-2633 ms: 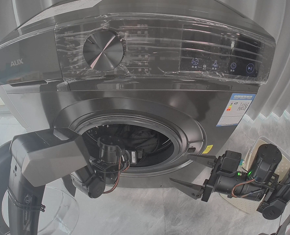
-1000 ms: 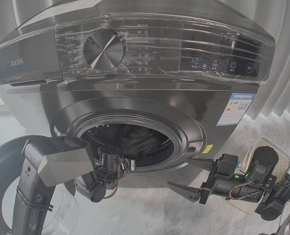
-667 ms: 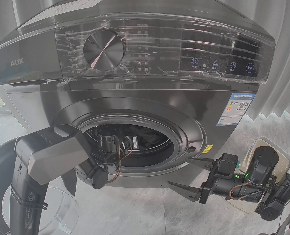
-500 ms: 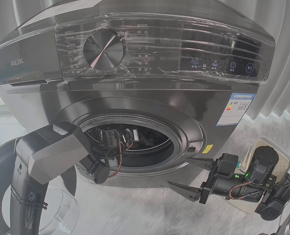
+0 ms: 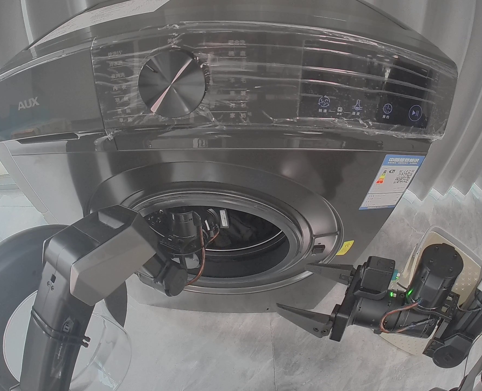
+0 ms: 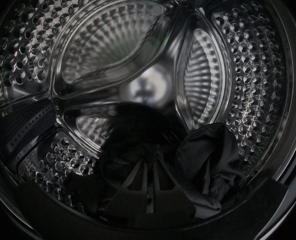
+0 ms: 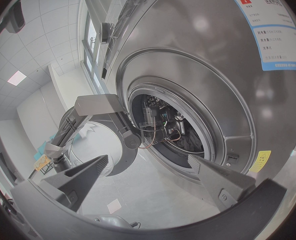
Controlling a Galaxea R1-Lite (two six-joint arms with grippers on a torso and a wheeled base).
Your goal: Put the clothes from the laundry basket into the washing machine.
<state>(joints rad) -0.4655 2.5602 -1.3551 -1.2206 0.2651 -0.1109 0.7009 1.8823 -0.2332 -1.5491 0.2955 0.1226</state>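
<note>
The grey washing machine (image 5: 241,158) stands with its round door (image 5: 2,278) swung open to the left. My left arm (image 5: 184,229) reaches through the opening into the steel drum (image 6: 121,50). Low in the drum, my left gripper (image 6: 150,157) is shut with a dark garment (image 6: 208,157) bunched at its tips and spread along the drum floor. My right gripper (image 5: 294,288) hangs open with nothing in it, in front of the machine at the lower right above the floor; its two fingers (image 7: 78,177) frame the opening. The white laundry basket (image 5: 472,278) sits behind the right arm, its inside hidden.
The open glass door (image 7: 98,140) takes up the floor space to the left of the machine. Grey tiled floor (image 5: 241,348) lies in front. White curtains (image 5: 469,109) hang behind the machine on the right.
A second ago a dark garment bulged at the drum opening by my left wrist. The left arm has since pushed up and deeper inside, taking the garment in. The right gripper stayed almost still.
</note>
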